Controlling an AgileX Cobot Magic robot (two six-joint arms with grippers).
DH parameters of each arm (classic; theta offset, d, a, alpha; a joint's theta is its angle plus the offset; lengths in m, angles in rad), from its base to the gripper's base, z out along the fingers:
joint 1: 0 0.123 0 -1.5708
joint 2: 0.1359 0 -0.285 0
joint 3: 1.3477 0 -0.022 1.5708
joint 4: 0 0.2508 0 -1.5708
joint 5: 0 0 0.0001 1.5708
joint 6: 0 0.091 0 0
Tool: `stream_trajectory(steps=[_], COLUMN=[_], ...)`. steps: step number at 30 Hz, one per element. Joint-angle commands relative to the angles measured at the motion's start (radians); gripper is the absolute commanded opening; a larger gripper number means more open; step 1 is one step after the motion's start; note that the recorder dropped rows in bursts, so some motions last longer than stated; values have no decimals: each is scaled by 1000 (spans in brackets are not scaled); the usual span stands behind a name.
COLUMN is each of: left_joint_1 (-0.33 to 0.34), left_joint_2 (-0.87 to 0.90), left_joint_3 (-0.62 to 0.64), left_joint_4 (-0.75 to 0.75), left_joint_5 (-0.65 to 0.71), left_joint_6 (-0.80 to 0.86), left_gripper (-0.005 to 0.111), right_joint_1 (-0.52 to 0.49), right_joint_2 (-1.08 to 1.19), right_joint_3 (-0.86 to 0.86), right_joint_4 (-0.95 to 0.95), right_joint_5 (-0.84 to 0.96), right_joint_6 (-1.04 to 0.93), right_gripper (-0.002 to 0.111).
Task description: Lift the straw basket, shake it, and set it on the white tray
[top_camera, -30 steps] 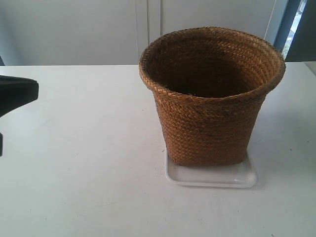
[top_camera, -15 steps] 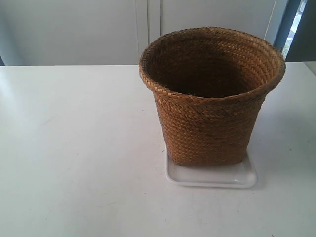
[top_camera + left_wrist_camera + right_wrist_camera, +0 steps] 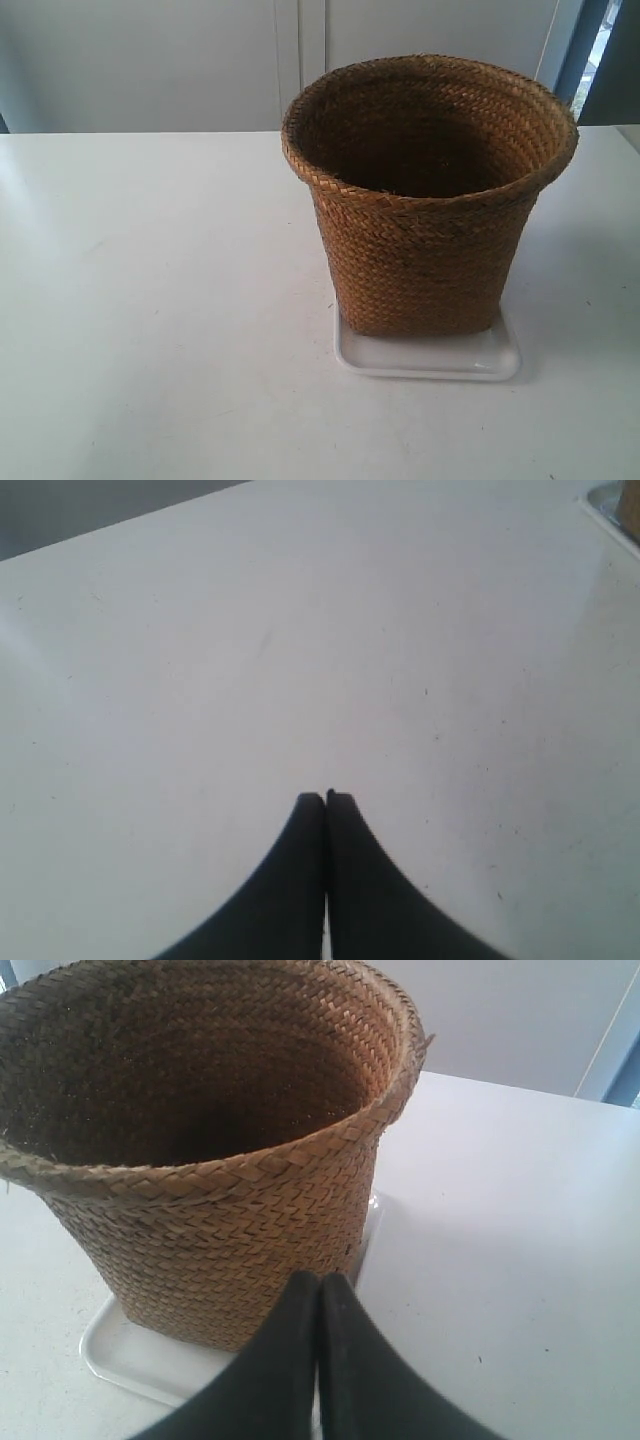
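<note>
The brown straw basket (image 3: pixel 425 200) stands upright on the white tray (image 3: pixel 430 360), right of the table's middle in the exterior view; its base covers most of the tray. Neither arm shows in that view. In the right wrist view the straw basket (image 3: pixel 210 1140) and the white tray (image 3: pixel 135 1360) are close ahead, and my right gripper (image 3: pixel 320 1278) is shut with nothing in it, apart from the basket's wall. My left gripper (image 3: pixel 326 798) is shut and empty over bare table.
The white table (image 3: pixel 160 300) stretches wide to the basket's left side in the exterior view. A pale wall with a door frame (image 3: pixel 300 60) stands behind. The tray's edge (image 3: pixel 615 505), with a bit of the basket, shows at a corner of the left wrist view.
The dark arm at the exterior view's left edge has pulled out of sight. Basket and tray have not moved.
</note>
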Motion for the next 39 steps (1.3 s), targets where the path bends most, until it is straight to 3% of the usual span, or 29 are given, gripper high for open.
stream_trajectory(steps=[1, 9, 20, 39], left_joint_1=[2, 35, 123, 125], left_joint_2=[-75, -200, -334, -334], left_joint_3=[91, 231, 343, 344], left_joint_4=[-4, -4, -4, -4], left_joint_5=[-50, -160, -155, -126], left_joint_6=[61, 59, 39, 9], left_gripper=[0, 0, 0, 0], right_joint_1=[-4, -4, -4, -4], right_joint_2=[-6, -6, -6, -6], right_joint_3=[2, 2, 2, 2], right_joint_4=[0, 0, 0, 1], right_joint_5=[-10, -10, -10, -10], right_joint_6=[6, 6, 6, 6], right_gripper=[0, 0, 0, 0])
